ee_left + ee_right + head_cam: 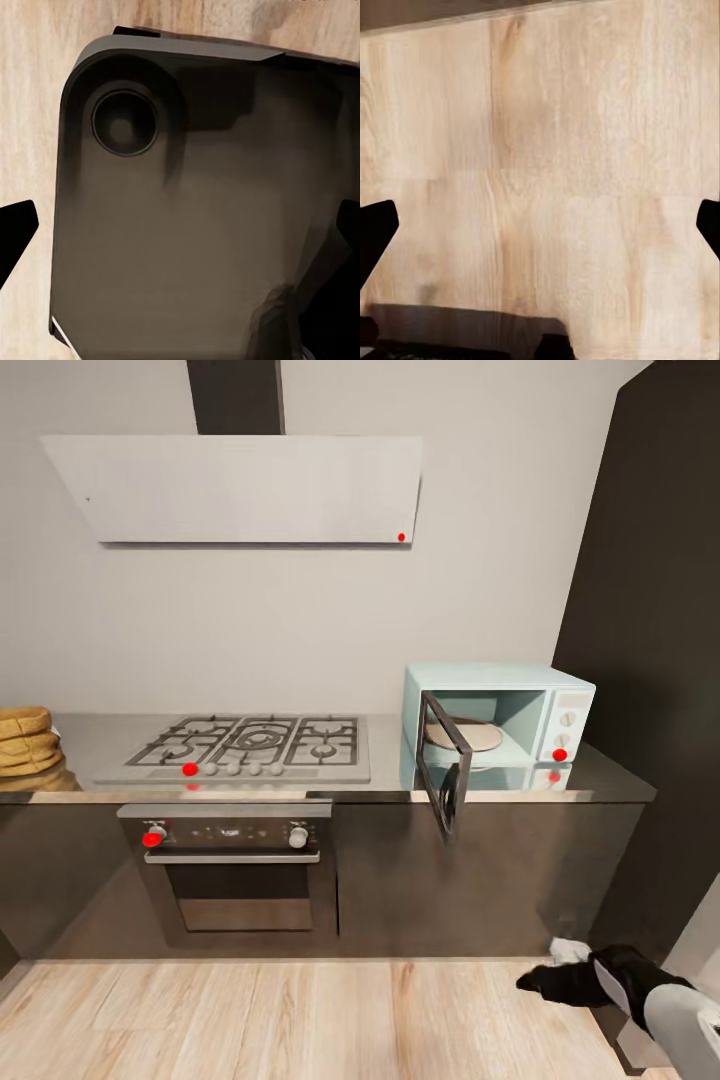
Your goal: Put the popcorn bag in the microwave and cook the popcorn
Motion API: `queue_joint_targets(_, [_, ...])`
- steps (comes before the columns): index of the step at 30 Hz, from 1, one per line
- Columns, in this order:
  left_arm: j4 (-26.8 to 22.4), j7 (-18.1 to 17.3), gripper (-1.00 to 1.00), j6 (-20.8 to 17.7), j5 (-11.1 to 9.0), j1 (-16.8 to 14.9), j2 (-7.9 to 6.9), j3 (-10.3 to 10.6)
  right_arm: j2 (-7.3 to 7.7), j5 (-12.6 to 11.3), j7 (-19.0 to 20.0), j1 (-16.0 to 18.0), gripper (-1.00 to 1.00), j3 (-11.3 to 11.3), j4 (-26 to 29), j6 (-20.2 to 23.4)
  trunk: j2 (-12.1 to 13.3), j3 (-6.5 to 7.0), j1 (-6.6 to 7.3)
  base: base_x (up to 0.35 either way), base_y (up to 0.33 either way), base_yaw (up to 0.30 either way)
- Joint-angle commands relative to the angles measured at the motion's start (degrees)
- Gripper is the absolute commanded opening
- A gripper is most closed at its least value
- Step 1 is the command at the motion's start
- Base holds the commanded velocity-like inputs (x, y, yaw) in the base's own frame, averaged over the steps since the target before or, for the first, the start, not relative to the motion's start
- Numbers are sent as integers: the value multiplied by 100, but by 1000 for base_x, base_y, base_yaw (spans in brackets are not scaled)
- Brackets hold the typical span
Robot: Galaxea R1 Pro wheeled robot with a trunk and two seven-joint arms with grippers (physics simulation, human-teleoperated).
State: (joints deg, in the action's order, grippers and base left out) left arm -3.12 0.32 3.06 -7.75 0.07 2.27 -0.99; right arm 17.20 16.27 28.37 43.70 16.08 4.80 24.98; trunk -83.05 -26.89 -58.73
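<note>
The popcorn bag (pixel 27 748) sits at the far left end of the countertop (pixel 90 745), a tan wrinkled sack cut off by the head view's edge, well apart from the microwave (pixel 497 725). The microwave stands at the right end of the same countertop, its dark glass door (pixel 444 765) swung open toward the room, a round pale turntable (pixel 461 735) showing inside. Between bag and microwave lies the gas hob (pixel 253 748), with the oven (pixel 235 865) below it and the white hood (pixel 235 488) on the wall above. The right gripper (pixel 540 232) hangs low over the wooden floor (pixel 555 135), its dark fingertips (pixel 375 232) spread wide apart with nothing between them. The left gripper (pixel 180 232) is likewise released, fingertips (pixel 15 236) parted over what seems to be the robot's dark base (pixel 187 210).
</note>
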Motion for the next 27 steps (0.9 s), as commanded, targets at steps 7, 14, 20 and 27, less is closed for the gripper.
queue_joint_targets(7, [-4, 3, 100, 10, -43, 1, 10, -12, -553, 932, -303, -1951, 100, 55, -654, -1766, -3, -4, 0, 0, 0, 0])
queue_joint_targets(14, [4, 9, 100, 4, -49, 2, 14, -20, -949, 1542, -1501, -3559, 100, 62, -665, -3255, -3, -4, 0, 0, 0, 0])
queue_joint_targets(20, [11, 18, 100, 2, -103, -2, 19, -29, -957, 1546, -1677, -3638, 100, 92, -665, -3305, -3, -4, 0, 0, 0, 0])
queue_joint_targets(27, [19, 21, 100, -21, -758, 0, 10, -17, -1005, 1555, -2146, -3640, 100, 95, -665, -3220, -3, -4, 0, 0, 0, 54])
